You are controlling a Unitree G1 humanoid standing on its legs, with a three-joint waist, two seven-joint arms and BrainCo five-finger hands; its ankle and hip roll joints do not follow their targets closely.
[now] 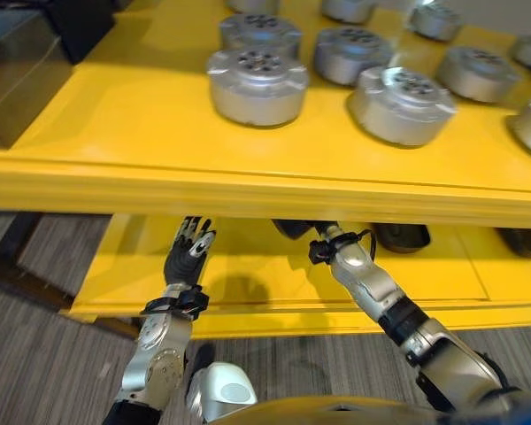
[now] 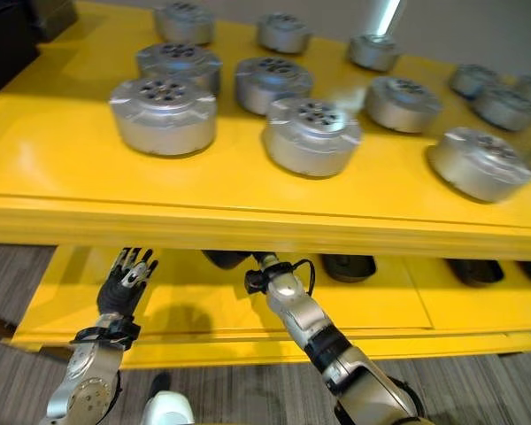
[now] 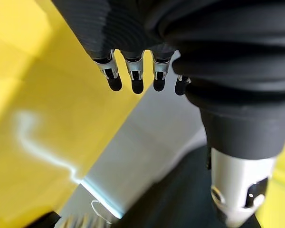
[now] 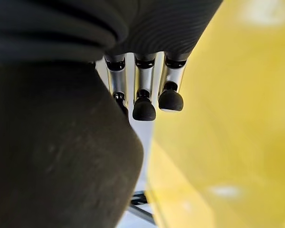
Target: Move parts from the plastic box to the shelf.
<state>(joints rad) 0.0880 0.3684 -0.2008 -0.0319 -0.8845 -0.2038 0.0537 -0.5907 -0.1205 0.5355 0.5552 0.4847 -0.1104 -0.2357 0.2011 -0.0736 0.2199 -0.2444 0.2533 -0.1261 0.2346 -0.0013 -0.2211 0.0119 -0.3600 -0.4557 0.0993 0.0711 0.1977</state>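
Left hand [image 1: 188, 252] raised with fingers straight and slightly spread, holding nothing, over the front of the lower yellow shelf [image 1: 248, 283].
Right hand [image 2: 264, 266] reaching in under the upper shelf [image 1: 115, 133], mostly hidden by its front edge; fingers [image 4: 143, 102] seen extended side by side in the right wrist view, grasping a dark object. Silver round parts [image 1: 257, 84] standing in rows on the upper shelf, apart from both hands. Dark round objects [image 2: 349, 266] tucked at the back of the lower shelf, one just beside the right wrist.
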